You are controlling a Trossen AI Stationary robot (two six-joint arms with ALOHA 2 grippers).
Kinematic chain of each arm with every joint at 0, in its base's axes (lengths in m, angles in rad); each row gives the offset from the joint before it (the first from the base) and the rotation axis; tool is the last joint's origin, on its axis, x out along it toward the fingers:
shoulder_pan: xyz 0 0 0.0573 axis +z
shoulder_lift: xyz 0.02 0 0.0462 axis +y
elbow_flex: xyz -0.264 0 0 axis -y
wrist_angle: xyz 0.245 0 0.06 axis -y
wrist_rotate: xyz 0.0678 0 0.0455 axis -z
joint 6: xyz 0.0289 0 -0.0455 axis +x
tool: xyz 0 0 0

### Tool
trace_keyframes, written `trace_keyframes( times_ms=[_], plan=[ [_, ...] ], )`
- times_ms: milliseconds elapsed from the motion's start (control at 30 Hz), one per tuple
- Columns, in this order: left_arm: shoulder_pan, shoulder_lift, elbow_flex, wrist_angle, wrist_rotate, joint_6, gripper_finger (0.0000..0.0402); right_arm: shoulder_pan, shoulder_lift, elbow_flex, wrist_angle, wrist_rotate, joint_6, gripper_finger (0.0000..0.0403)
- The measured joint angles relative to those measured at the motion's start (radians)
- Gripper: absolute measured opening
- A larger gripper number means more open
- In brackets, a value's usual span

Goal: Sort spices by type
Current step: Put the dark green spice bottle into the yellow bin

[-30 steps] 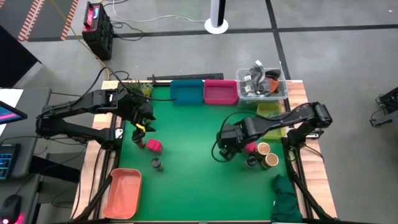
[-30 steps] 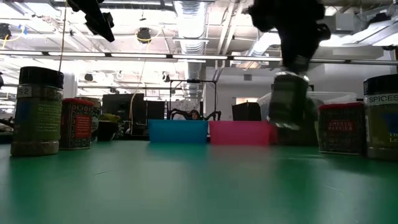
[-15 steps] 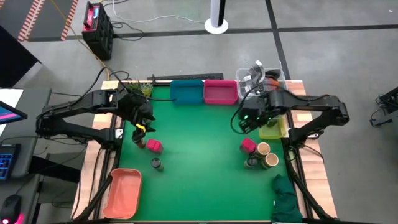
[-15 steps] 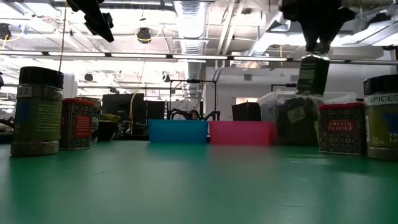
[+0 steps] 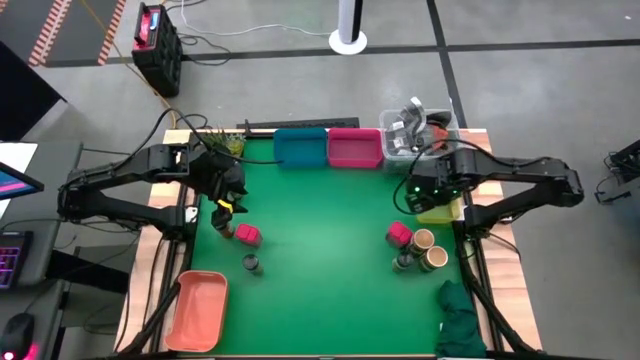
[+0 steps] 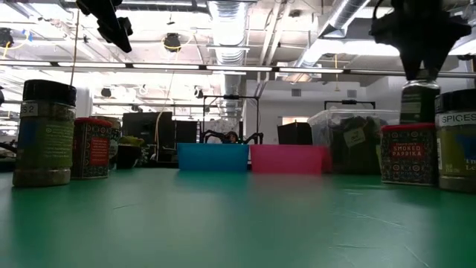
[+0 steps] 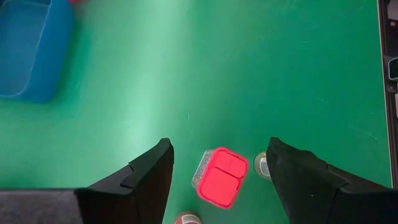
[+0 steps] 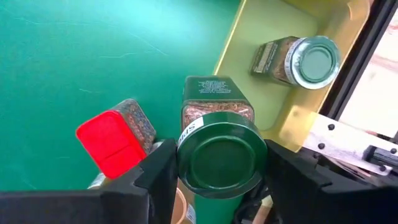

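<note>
My right gripper [image 5: 413, 190] is shut on a green-lidded spice jar [image 8: 217, 146] and hangs over the near-left edge of the yellow-green bin [image 5: 440, 208]. Another green-lidded jar [image 8: 298, 59] stands upright in that bin. Left on the mat by the right arm are a pink pack [image 5: 399, 234], two tan-topped jars [image 5: 429, 250] and a dark jar [image 5: 404, 262]. My left gripper [image 7: 217, 168] hangs open above a pink pack [image 7: 219, 179], with a red-topped jar [image 5: 226, 229] and a dark-lidded jar [image 5: 251, 263] standing near it. My right gripper pinches the jar at its green lid end [image 8: 186, 163], one finger [image 8: 155, 177] on each side of the cap. The fingers come from above, pointing down. The jar [image 6: 420, 100] hangs upright below them, lifted clear of the mat.
Along the far edge stand a blue bin [image 5: 300, 147], a pink bin [image 5: 354, 148] and a clear tub of clutter [image 5: 420, 135]. An orange tray [image 5: 197, 310] sits at the near left, a dark green cloth [image 5: 460, 320] at the near right. The mat's middle is bare.
My right gripper has carried the green jar up and away from the group of spices at the near right, toward the table's far right, to the yellow-green bin's edge, rolling about its axis on the way. The jar stays upright in the hold.
</note>
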Motion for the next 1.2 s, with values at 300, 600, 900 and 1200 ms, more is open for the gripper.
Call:
trace_keyframes(
  times_ms=[300,600,900,1200],
  plan=[
    [0.000,0.000,0.000,-0.003,0.000,0.000,0.0244,-0.052,-0.114,-0.094,0.002,-0.004,0.005,0.0227],
    [0.000,0.000,0.000,-0.002,0.000,0.000,0.0244,-0.144,-0.140,-0.177,0.003,-0.017,-0.064,0.0228],
    [0.000,0.000,0.000,-0.002,0.000,0.002,0.0244,-0.175,-0.127,-0.261,0.001,-0.057,-0.072,0.0241],
    [0.000,0.000,0.000,-0.001,0.000,0.009,0.0244,-0.184,-0.127,-0.278,0.038,-0.064,-0.102,0.0249]
  ],
)
